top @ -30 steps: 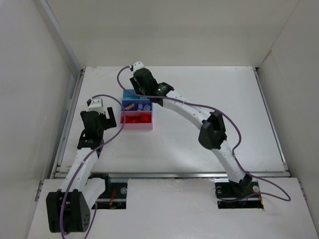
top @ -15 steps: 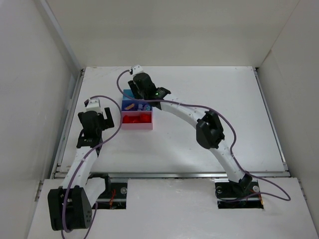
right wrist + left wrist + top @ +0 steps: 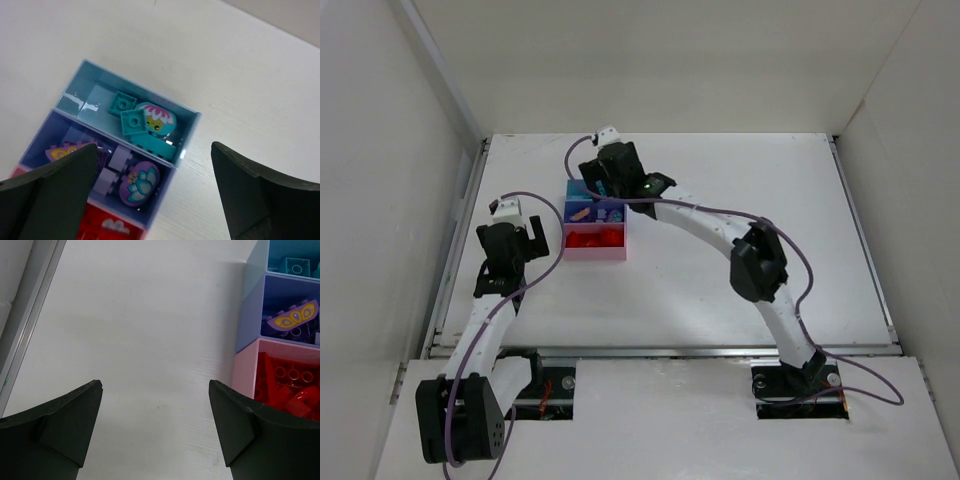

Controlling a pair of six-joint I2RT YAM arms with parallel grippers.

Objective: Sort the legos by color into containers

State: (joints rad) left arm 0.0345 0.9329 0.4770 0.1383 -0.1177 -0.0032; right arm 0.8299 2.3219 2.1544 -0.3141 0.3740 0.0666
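The three joined containers (image 3: pixel 595 252) sit left of the table's middle: light blue tray (image 3: pixel 95 97) at the back, purple-blue tray (image 3: pixel 75 134) in the middle, pink tray (image 3: pixel 242 377) in front. Teal legos (image 3: pixel 134 121) lie in the light blue one, lilac legos (image 3: pixel 139 182) in the purple-blue one, red legos (image 3: pixel 282 385) in the pink one. My right gripper (image 3: pixel 154 146) hangs open above the back two trays with nothing between its fingers. To the left of the trays, over bare table, my left gripper (image 3: pixel 155 384) is open and holds nothing.
A metal rail (image 3: pixel 27 325) runs along the table's left edge, close to the left gripper. White walls (image 3: pixel 400 180) enclose the table on the left, back and right. The right arm's cable (image 3: pixel 570 155) loops above the trays.
The right gripper's jaws have opened wide over the light blue tray, and that wrist has shifted a little to the right. The left arm has barely moved.
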